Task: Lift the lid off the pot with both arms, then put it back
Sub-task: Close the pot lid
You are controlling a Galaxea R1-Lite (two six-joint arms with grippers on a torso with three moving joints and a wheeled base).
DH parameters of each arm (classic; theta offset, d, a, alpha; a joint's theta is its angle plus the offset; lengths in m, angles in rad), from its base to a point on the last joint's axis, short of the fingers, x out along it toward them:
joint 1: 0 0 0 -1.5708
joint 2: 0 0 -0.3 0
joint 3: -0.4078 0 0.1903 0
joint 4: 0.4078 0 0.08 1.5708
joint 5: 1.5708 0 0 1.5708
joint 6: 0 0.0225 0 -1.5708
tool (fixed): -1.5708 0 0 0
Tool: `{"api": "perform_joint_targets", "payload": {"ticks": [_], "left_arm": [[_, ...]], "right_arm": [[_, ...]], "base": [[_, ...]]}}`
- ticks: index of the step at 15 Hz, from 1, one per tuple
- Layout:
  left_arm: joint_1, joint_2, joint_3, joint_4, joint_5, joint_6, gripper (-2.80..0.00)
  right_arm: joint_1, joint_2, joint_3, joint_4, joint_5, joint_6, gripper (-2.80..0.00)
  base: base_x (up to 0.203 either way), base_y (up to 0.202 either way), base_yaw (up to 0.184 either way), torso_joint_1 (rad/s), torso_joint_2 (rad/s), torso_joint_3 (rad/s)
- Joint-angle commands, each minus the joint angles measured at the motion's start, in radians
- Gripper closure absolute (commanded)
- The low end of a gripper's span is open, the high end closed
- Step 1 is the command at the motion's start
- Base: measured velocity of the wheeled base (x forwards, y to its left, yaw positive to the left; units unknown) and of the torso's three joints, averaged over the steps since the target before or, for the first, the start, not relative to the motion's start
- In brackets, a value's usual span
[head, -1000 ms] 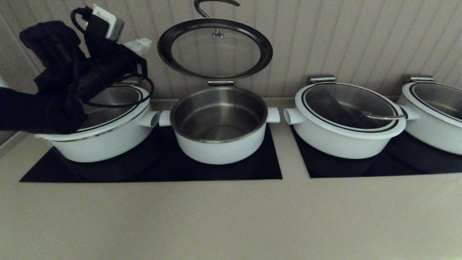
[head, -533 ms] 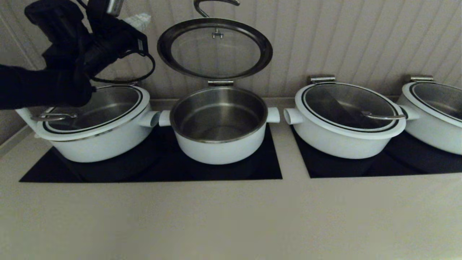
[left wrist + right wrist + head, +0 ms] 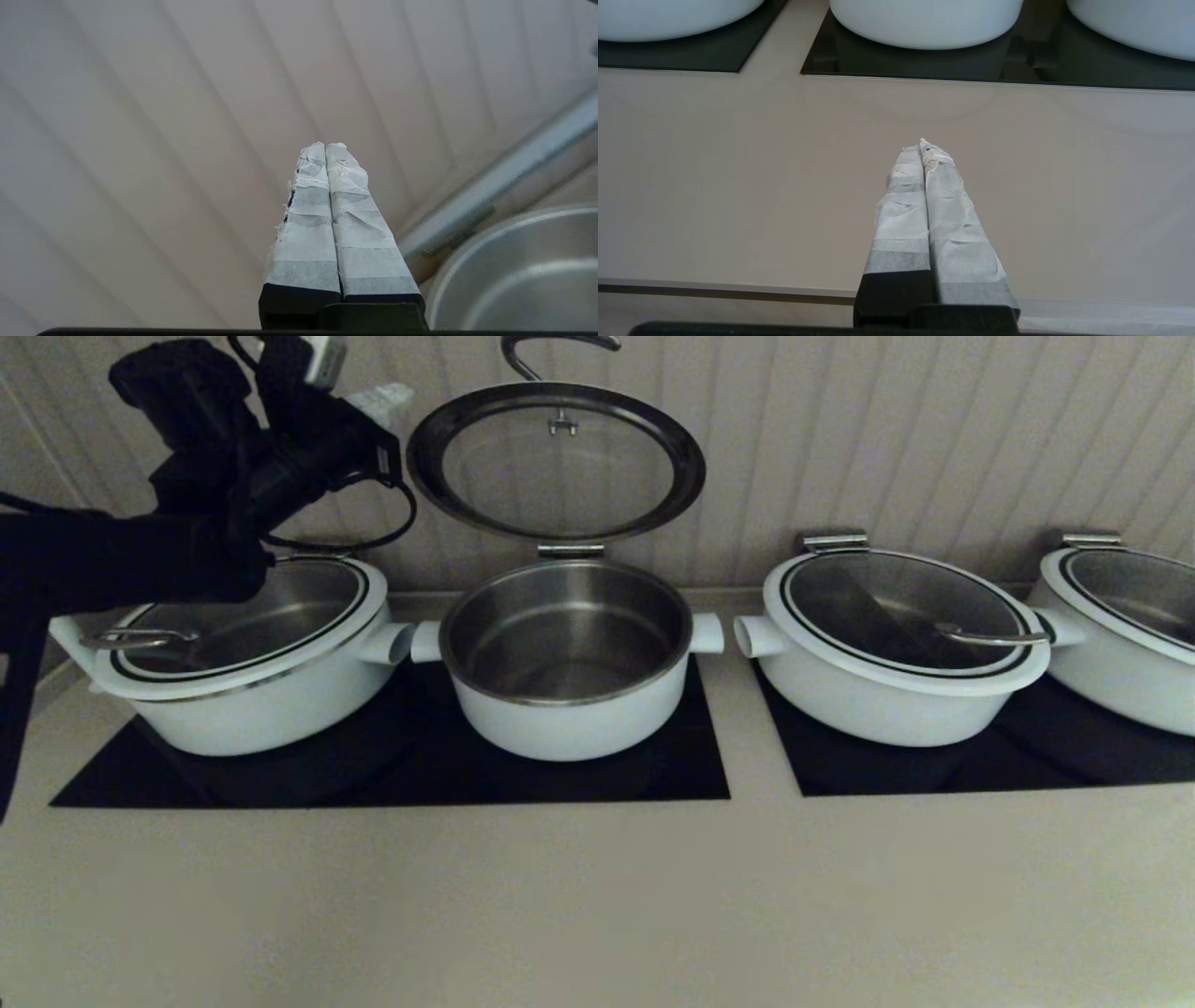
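Observation:
The pot (image 3: 568, 658) stands open on the right half of the left black cooktop, steel inside showing. The lid (image 3: 556, 462) stands upright behind it against the ribbed wall, underside facing me, its steel handle (image 3: 560, 345) at the top edge of the view. My left gripper (image 3: 383, 399) is raised just left of the lid's rim, apart from it. In the left wrist view it (image 3: 325, 147) is shut and empty, pointing at the wall. My right gripper (image 3: 924, 145) is shut and empty, low over the counter's front part, and out of the head view.
A wide lidded pot (image 3: 261, 700) sits under my left arm. Two more wide pots (image 3: 896, 700) (image 3: 1120, 653) stand on the right cooktop (image 3: 1027, 761). Bare beige counter (image 3: 597, 896) lies in front. The wall is close behind the pots.
My left arm has risen and then shifted right toward the lid, uncovering the left pot's lid and its handle. The lid and the pot have not moved.

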Motion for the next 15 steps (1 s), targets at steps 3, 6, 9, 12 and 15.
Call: {"api": "perform_joint_targets", "payload": {"ticks": [3,6,9,12,15], "left_arm": [[-0.011,-0.008,0.018,-0.006,-0.011,0.003,0.00],[-0.033,-0.038,0.106,-0.018,-0.011,0.007,0.00],[-0.056,-0.069,0.178,-0.036,-0.012,0.008,0.00],[-0.066,-0.084,0.203,-0.040,-0.011,0.008,0.00],[-0.066,-0.106,0.249,-0.043,-0.012,0.009,0.00]], "right_arm": [[0.000,0.000,0.000,0.000,0.001,0.000,0.00],[0.000,0.001,0.000,0.000,0.001,0.000,0.00],[0.000,0.000,0.000,0.000,0.001,0.000,0.00],[0.000,0.000,0.000,0.000,0.001,0.000,0.00],[0.000,0.000,0.000,0.000,0.001,0.000,0.00]], "base": [[0.000,0.000,0.000,0.000,0.00,0.000],[0.000,0.000,0.000,0.000,0.00,0.000],[0.000,0.000,0.000,0.000,0.00,0.000],[0.000,0.000,0.000,0.000,0.00,0.000],[0.000,0.000,0.000,0.000,0.00,0.000]]}}
